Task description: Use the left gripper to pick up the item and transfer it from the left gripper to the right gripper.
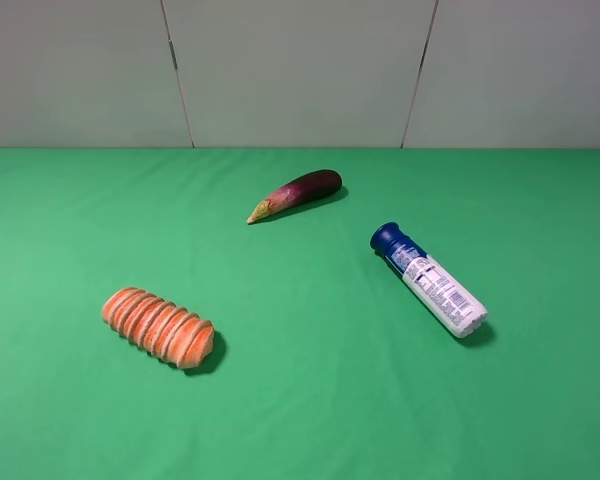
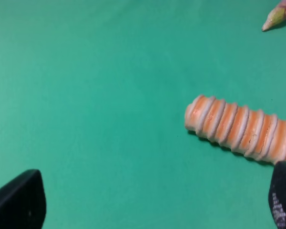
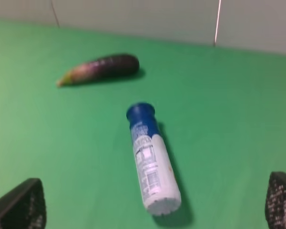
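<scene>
The spray can [image 1: 429, 280] lies on its side on the green table [image 1: 300, 400], right of centre, blue cap toward the back. It also shows in the right wrist view [image 3: 150, 158]. Neither arm shows in the exterior high view. My left gripper [image 2: 157, 202] is open and empty above the cloth; only its two black fingertips [image 2: 19, 202] show. My right gripper [image 3: 152, 202] is open and empty, its fingertips [image 3: 281, 200] wide apart, with the can's base end between and beyond them.
An orange ribbed loaf-shaped object [image 1: 159, 327] lies at the front left and shows near the left gripper [image 2: 240, 130]. A purple eggplant [image 1: 297, 193] lies at the back centre, also in the right wrist view [image 3: 100, 68]. A grey panelled wall [image 1: 300, 70] stands behind.
</scene>
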Action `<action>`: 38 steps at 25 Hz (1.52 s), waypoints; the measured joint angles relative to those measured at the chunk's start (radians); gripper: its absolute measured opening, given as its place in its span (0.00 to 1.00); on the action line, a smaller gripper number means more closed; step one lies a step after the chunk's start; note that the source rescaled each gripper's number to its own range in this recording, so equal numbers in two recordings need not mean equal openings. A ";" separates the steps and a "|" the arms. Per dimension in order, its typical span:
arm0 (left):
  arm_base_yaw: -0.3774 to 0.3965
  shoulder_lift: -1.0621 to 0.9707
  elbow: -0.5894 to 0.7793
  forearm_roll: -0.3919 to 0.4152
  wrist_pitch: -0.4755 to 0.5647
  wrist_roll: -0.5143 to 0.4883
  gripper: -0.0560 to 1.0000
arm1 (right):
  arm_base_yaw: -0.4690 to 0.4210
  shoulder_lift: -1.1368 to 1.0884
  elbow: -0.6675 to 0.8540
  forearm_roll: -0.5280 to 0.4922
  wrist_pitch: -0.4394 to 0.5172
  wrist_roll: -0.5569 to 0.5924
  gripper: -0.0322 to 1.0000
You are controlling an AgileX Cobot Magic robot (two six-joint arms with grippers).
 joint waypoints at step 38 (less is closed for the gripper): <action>0.000 0.000 0.000 0.000 0.000 0.000 0.89 | -0.485 -0.066 0.028 0.000 0.091 0.040 1.00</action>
